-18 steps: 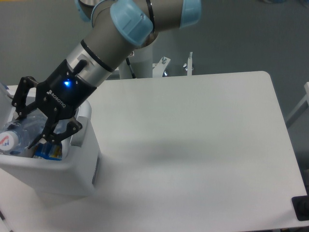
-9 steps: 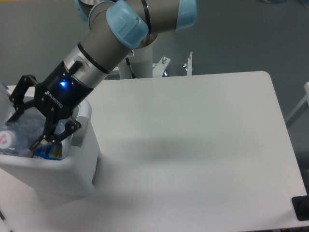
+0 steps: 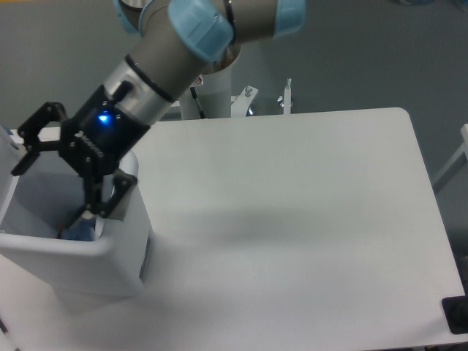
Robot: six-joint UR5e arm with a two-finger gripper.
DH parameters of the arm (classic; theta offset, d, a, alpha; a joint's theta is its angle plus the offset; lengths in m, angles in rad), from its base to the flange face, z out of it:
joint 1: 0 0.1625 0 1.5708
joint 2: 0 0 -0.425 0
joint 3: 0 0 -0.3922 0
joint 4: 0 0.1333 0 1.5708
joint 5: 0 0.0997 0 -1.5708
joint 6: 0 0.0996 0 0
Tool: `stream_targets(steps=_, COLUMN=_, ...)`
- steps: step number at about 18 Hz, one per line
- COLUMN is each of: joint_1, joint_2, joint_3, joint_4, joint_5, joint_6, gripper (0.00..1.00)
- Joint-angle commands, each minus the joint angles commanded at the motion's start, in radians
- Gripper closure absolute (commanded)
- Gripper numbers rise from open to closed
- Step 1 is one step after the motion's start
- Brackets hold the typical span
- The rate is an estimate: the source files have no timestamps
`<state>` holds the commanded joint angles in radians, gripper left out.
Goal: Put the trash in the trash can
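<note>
One gripper (image 3: 53,186), jaws wide apart, over trash can (image 3: 110,252).

Soft, even light is falling from above, leaving the white tabletop (image 3: 292,219) bright but not glaring. A faint, blurred shadow is lying across its middle, and a darker one is sitting beside the bin (image 3: 110,256). A blue lamp is glowing on the hand (image 3: 55,179). The picture is looking slightly soft and grainy.
</note>
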<state>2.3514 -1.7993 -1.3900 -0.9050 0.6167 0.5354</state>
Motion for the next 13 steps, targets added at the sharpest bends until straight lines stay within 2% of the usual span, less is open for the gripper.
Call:
stream_targets(steps=3, joint_1=0.055, joint_2=-0.009, joint_3=0.031, joint_4=0.0, joint_5=0.0, joint_6=0.0, gripper=0.0)
stream_targets(steps=6, joint_1=0.136, joint_2=-0.011, joint_3=0.014, joint_4=0.003, joint_5=0.03, joint_6=0.009, gripper=0.0)
stream_targets(steps=8, joint_1=0.184, joint_2=-0.023, joint_3=0.014, joint_4=0.0, joint_5=0.092, joint_6=0.026, gripper=0.0)
stream_targets(steps=13, joint_1=0.252, joint_2=-0.1, joint_3=0.011, joint_4=-0.002, joint_5=0.259, joint_6=0.078, gripper=0.0)
